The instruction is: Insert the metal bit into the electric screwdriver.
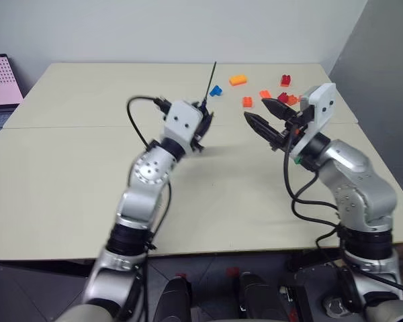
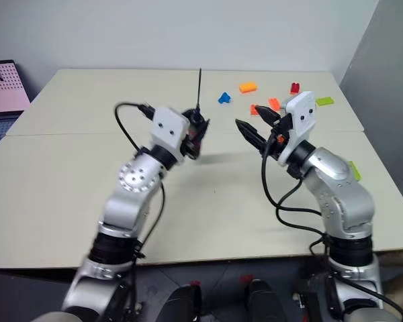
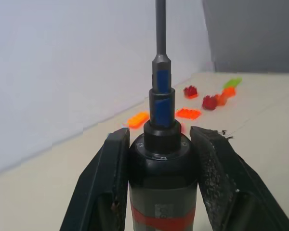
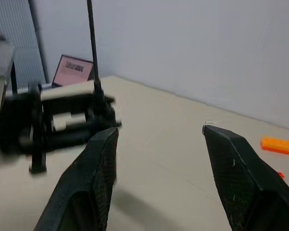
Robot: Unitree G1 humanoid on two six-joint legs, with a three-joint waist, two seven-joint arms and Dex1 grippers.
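Here the electric screwdriver (image 3: 163, 192) stands upright between the left gripper's (image 1: 200, 127) two fingers, which are clenched on its black body just below the collar. The metal bit (image 3: 160, 29) rises straight from its tip, seated in the chuck (a thin dark rod, well above the fingertips). The right gripper (image 1: 269, 119) hangs beside it, apart, jaws spread and empty. Both arms are raised over the table (image 1: 67, 174), grippers angled toward each other.
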